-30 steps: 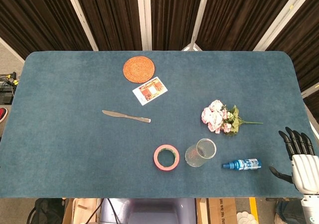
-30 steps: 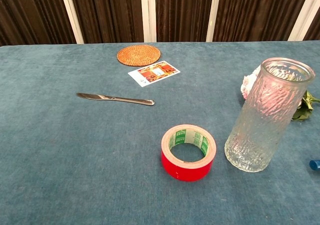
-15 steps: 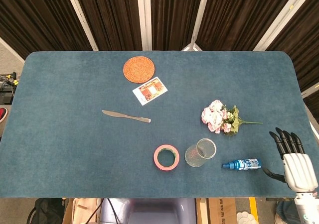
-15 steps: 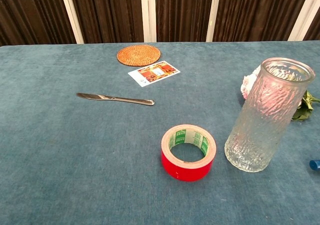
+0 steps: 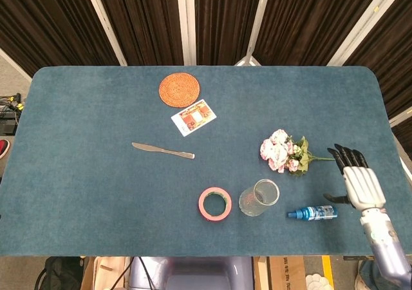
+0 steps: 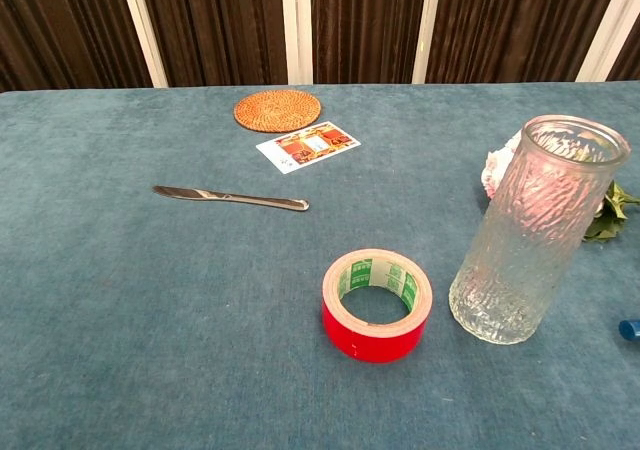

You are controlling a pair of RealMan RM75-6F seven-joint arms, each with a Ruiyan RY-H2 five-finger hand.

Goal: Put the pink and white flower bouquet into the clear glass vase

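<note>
The pink and white flower bouquet [image 5: 284, 153] lies on its side on the blue table, its green stem pointing right. In the chest view only a white bloom [image 6: 495, 168] and a leaf show behind the vase. The clear glass vase [image 5: 259, 198] [image 6: 532, 231] stands upright in front of the bouquet, with nothing in it. My right hand [image 5: 358, 181] hovers over the table just right of the stem's tip, fingers spread and holding nothing. The left hand appears in neither view.
A roll of red tape [image 5: 214, 203] [image 6: 377, 304] lies left of the vase. A small blue bottle [image 5: 313, 212] lies right of the vase, just left of my right hand. Further back are a butter knife [image 5: 163, 151], a picture card [image 5: 193, 117] and a round woven coaster [image 5: 179, 89].
My right hand has moved from the table's right front corner inward and away from me, towards the bouquet's stem. Everything on the table has stayed put.
</note>
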